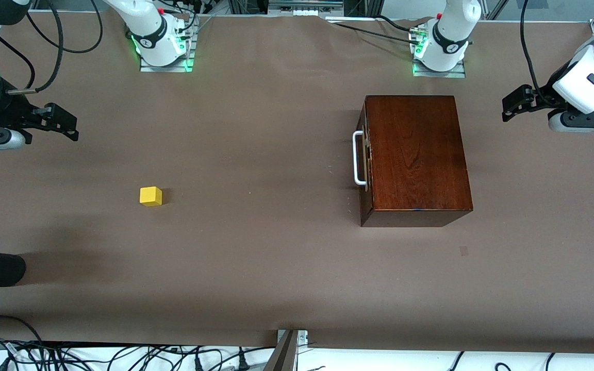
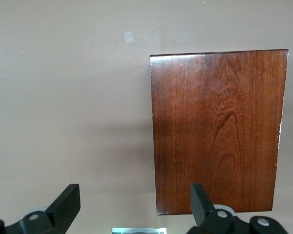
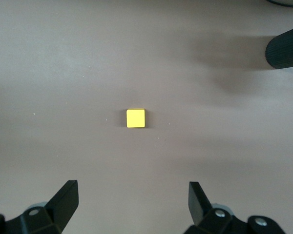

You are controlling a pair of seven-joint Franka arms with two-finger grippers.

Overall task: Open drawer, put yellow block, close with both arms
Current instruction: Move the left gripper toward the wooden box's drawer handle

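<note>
Front view shows you the yellow block (image 1: pixel 150 196) alone toward the right arm's end of the table; drawer (image 1: pixel 365 157) shut in its box (image 1: pixel 415 154). Left gripper (image 2: pixel 132 204) and right gripper (image 3: pixel 132 202) hang spread, empty, their arms partly cut off.

High front camera faces the bases; wrist cameras look straight down (sharing its table (image 1: pixel 276 257)).

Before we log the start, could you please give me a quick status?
Both tools open, empty: left tool and right tool at table ends. Drawer shut; yellow block on table. Nothing in the way.
</note>
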